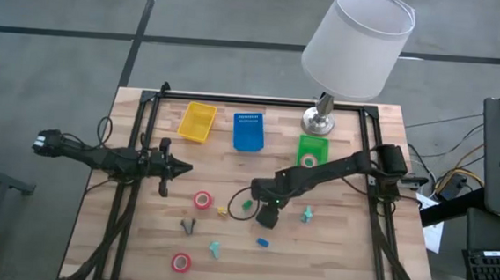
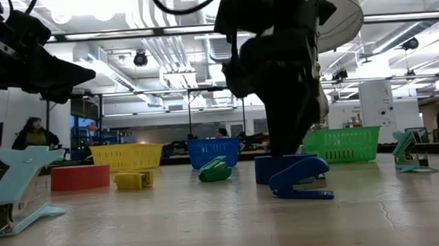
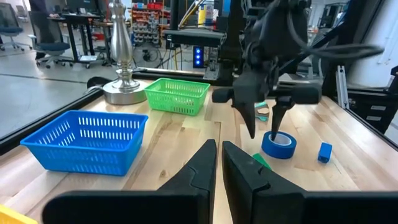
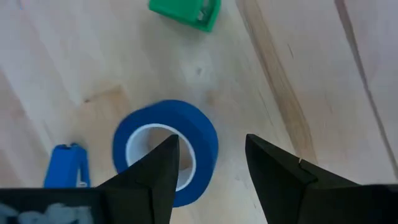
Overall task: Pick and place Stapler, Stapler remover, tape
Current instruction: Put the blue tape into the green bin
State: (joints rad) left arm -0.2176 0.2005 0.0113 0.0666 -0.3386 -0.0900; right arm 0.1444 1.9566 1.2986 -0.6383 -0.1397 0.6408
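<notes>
Right wrist view: blue tape [image 4: 165,149] lies flat.

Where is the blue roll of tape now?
The blue ring-shaped roll of tape lies flat on the wooden table, centre-right, under the open right gripper.

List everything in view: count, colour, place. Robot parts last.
Baskets: three, yellow basket, blue basket, green basket, far edge.
Lamp: one, white shade, behind the green basket.
Red tape rolls: two, mid-table, front.
Blue tape: one, under the right gripper.
Teal staplers: two, right, front.
Blue stapler: one, front centre.
Small items: green item, yellow item, dark item, centre.
Table: wooden.
People: at least two, background.
Left gripper: shut, empty, left side.
Right gripper: open, straddling the blue tape's wall.
</notes>
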